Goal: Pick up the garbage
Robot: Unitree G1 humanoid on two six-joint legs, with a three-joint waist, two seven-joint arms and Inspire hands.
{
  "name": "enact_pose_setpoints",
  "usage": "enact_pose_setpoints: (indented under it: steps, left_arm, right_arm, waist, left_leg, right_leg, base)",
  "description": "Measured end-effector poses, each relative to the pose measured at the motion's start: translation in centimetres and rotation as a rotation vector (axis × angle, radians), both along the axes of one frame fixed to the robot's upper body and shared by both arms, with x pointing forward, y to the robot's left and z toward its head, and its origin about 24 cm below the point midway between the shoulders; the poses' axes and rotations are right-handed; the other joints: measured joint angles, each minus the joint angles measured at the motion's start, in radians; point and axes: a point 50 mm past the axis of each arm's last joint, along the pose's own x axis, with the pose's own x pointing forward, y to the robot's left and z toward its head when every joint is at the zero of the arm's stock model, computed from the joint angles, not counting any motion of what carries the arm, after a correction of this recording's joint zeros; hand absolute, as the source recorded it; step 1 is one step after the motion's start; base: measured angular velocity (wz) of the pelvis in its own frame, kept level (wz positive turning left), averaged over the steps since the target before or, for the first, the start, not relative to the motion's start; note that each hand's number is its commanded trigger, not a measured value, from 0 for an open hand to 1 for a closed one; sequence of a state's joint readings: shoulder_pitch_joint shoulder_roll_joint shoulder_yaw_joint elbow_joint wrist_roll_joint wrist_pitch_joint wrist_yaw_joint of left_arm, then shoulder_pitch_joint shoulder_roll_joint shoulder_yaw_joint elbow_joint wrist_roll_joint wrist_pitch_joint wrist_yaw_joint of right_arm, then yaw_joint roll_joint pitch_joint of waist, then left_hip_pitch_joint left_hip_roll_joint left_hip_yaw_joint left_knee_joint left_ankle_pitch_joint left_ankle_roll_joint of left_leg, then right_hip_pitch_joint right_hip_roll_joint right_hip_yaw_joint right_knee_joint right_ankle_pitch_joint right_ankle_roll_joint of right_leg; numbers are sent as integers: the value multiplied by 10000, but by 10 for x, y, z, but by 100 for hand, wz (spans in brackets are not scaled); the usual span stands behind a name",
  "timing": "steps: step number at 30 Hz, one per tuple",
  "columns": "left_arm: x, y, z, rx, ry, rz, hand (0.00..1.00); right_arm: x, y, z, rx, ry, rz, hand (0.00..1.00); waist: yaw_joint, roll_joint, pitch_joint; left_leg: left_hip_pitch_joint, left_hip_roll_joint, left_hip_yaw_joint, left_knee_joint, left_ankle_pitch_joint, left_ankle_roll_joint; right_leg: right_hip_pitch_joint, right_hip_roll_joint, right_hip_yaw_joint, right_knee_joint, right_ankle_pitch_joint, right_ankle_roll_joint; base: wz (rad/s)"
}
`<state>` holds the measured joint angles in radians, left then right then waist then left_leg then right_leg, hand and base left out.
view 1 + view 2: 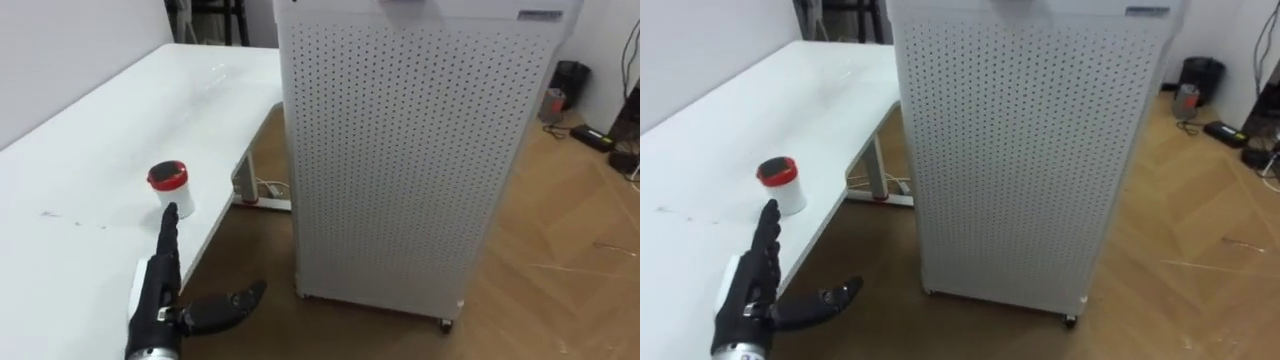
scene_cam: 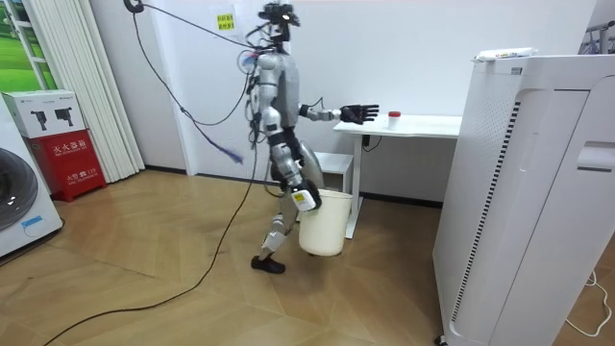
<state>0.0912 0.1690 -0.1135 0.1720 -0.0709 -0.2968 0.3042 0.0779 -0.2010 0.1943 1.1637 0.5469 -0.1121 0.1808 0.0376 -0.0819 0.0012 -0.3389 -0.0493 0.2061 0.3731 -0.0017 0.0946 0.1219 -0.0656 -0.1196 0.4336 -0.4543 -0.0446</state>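
My left hand (image 1: 163,295) is black with a white panel on its back, with slim fingers and a thicker thumb, and it sits on a silver metal wrist cuff. From the room camera I see a silver-grey torso and upper arms with darker joints, a black head unit and dark feet — plus dark cables running up from my head and shoulders.

The left robot hand (image 1: 160,285) reaches forward on an outstretched arm, fingers straight, thumb spread wide; the right robot hand (image 2: 304,198) hangs low beside the hip
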Motion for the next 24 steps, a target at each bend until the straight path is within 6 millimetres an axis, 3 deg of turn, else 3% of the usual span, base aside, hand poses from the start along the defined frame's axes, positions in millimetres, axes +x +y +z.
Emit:
enact_pose_setpoints:
  steps: [1, 2, 3, 4, 5, 6, 7, 8, 9, 10, 12, 14, 15, 16, 17, 18, 19, 22, 24]
  left_arm:
    - [0, 0, 0, 18, 6, -31, 0]
    - [0, 0, 0, 13, 0, -28, 0]
    - [1, 0, 1, 15, -35, -47, 0]
    - [1, -2, 2, -1, -116, -87, 0]
    - [3, -4, 5, -22, -281, -128, 0]
    - [7, -7, 10, 59, -560, -198, 0]
    - [8, -11, 11, 195, -635, -181, 0]
    - [7, -12, 10, 153, -611, -100, 0]
    - [6, -13, 9, 89, -562, 7, 0]
    - [6, -13, 10, 204, -642, 5, 0]
    - [6, -8, 13, 290, -824, 183, 0]
    - [6, -5, 14, 354, -933, 400, 0]
    - [6, -4, 15, 510, -986, 449, 0]
    - [6, -3, 17, 617, -1071, 477, 0]
    - [6, -3, 16, 625, -1035, 517, 0]
    - [4, -3, 16, 640, -1029, 562, 0]
    - [5, -1, 19, 793, -1186, 704, 0]
    - [3, -2, 30, 1313, -1745, 712, 0]
    - [0, -4, 34, 1342, -1923, 658, 0]
  right_arm:
    - [0, 0, 0, -13, 6, -2, 100]
    - [1, 1, 0, -4, -4, 29, 100]
    - [1, 3, 0, 26, -10, 136, 100]
    - [2, 2, 0, 3, -104, 133, 100]
    - [3, 0, 2, -51, -193, 94, 100]
    - [6, -3, 3, -120, -351, 11, 100]
    - [10, -5, 5, -247, -462, 24, 100]
    - [10, -7, 5, -345, -456, 5, 100]
    - [14, -11, 7, -494, -542, 19, 100]
    - [15, -12, 7, -502, -613, 68, 100]
    - [16, -8, 7, -324, -674, 332, 100]
    - [14, -5, 6, -204, -581, 582, 100]
    - [13, -2, 5, -193, -523, 666, 100]
    - [10, -1, 3, -241, -403, 600, 100]
    - [8, -1, 2, -273, -322, 569, 100]
    - [3, -1, 1, -276, -179, 569, 100]
    - [4, -1, 1, -282, -165, 628, 100]
    - [10, 0, 2, -104, -249, 792, 100]
    - [10, 0, 2, -15, -242, 848, 100]
  waist:
    - [65, 0, 2]
    - [149, -10, 19]
    - [317, -25, 96]
    - [338, -26, 120]
    - [261, 25, 101]
    - [120, 47, 85]
    - [210, 49, 91]
    - [337, 175, 104]
    - [489, 445, 95]
    - [549, 526, 103]
    - [493, 523, 95]
    - [439, 507, 96]
    - [404, 458, 92]
    - [304, 249, 78]
    - [222, 260, 80]
    - [205, 219, -29]
    - [301, 221, -21]
    - [479, 162, 25]
    - [484, 145, 42]
  left_leg:
    - [11, -8, 122, 639, -502, 132]
    - [11, -1, 156, 1031, -690, 256]
    - [-24, 33, 271, 1869, -985, 394]
    - [-82, -170, 440, 1936, -1209, 225]
    - [-55, -213, 454, 1536, -1179, 278]
    - [43, -334, 557, 1626, -1756, 586]
    - [237, -490, 503, 1616, -2026, 668]
    - [391, -493, 476, 1498, -2095, 663]
    - [808, -496, 296, 1086, -2096, 634]
    - [1231, -487, 127, 621, -2041, 562]
    - [1816, -426, -215, 84, -1976, 451]
    - [2139, -251, -704, -209, -1966, 257]
    - [2211, -153, -1017, -211, -2014, 121]
    - [2209, -156, -1302, -69, -2117, -53]
    - [2212, -121, -1557, 67, -2160, -125]
    - [2241, 7, -1829, -20, -2208, -293]
    - [2284, 96, -1900, -113, -2223, -434]
    - [2477, 384, -1931, -370, -2144, -590]
    - [2725, 392, -2000, -545, -2127, -618]
  right_leg:
    - [161, -149, 1, 267, 128, 240]
    - [223, -230, 1, 457, 222, 400]
    - [411, -376, 65, 1013, 510, 693]
    - [316, -494, 120, 1918, 758, 716]
    - [167, -558, 40, 2538, 832, 709]
    - [-297, -817, -302, 3913, 1143, 960]
    - [-854, -1117, -312, 5033, 1616, 1141]
    - [-1070, -1220, -335, 5377, 1575, 1140]
    - [-1537, -1391, -405, 5791, 1382, 1140]
    - [-1987, -1554, -475, 5884, 1171, 1118]
    - [-2516, -1588, -414, 5262, 986, 1103]
    - [-2759, -1392, -432, 3443, 980, 1106]
    - [-2756, -1240, -446, 1788, 1146, 1085]
    - [-2748, -1214, -441, 177, 2068, 1200]
    - [-2709, -1143, -526, 110, 2322, 1165]
    - [-2414, -942, -695, -284, 2304, 1108]
    - [-2168, -715, -834, -543, 2376, 990]
    - [-1782, -435, -928, -1135, 2485, 810]
    - [-1447, -326, -997, -1472, 2510, 768]
  base:
    - [-8]
    - [-24]
    - [-9]
    - [16]
    - [72]
    - [75]
    - [50]
    - [0]
    - [0]
    - [10]
    - [40]
    - [60]
    - [72]
    - [82]
    - [77]
    - [56]
    - [35]
    - [3]
    - [2]
